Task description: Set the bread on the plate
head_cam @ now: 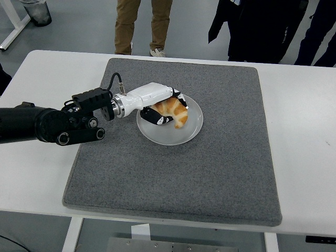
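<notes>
A golden-brown croissant (174, 111) is in my left hand (161, 107), whose fingers are curled around it. The hand holds it low over the white round plate (192, 128) at the middle of the grey mat (210, 173). The croissant's lower tip is at or just above the plate's surface; I cannot tell whether it touches. My left arm reaches in from the left edge across the mat. My right arm is not in view.
The white table (304, 131) borders the mat on all sides. Several people stand beyond the far edge: tan trousers (137, 21) at top middle and dark clothing (262, 26) at top right.
</notes>
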Tool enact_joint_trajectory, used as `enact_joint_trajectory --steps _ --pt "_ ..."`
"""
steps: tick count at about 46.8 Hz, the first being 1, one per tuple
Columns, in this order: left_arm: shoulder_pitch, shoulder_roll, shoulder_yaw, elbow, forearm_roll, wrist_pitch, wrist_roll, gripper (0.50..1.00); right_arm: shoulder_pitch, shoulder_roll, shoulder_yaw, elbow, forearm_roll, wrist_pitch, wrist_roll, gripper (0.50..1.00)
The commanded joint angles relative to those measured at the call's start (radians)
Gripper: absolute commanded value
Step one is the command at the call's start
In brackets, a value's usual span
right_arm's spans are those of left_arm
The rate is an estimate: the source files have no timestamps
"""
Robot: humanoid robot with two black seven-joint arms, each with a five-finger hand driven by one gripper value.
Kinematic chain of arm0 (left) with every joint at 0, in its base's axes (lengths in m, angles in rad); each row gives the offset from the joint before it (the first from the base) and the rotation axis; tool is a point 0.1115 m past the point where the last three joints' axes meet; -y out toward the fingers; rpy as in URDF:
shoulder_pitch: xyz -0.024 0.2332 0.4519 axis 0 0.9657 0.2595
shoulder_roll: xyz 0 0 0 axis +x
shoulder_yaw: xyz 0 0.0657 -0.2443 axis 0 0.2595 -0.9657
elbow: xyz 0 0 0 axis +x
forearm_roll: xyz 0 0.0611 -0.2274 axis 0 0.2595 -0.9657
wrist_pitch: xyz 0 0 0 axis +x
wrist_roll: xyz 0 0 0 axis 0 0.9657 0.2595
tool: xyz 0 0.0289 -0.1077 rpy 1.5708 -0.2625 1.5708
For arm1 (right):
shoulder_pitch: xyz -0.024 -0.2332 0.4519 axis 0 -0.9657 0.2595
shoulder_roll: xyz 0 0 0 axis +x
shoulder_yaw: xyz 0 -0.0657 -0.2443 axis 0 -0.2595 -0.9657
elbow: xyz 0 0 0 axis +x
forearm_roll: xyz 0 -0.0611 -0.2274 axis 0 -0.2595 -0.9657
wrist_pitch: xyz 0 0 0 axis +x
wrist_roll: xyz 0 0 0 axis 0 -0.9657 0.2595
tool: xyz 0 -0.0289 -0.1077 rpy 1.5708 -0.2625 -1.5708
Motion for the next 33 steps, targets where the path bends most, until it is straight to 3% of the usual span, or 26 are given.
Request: enact_joint_trajectory --steps 1,27,33 --pt "0.009 -0.009 0.000 0.005 0.000 0.001 0.000 0.500 0.000 0.000 0.001 0.000 0.000 0.000 0.000 0.952" --pt "0.041 -0.003 -0.003 0.011 -0.016 0.001 0.001 0.500 0.000 0.000 0.001 0.000 0.001 0.000 0.000 0.952" --pt "0.041 -0.001 -0.005 0.011 -0.020 0.016 0.001 0.613 0.000 0.000 0.001 0.000 0.002 0.000 0.000 0.952"
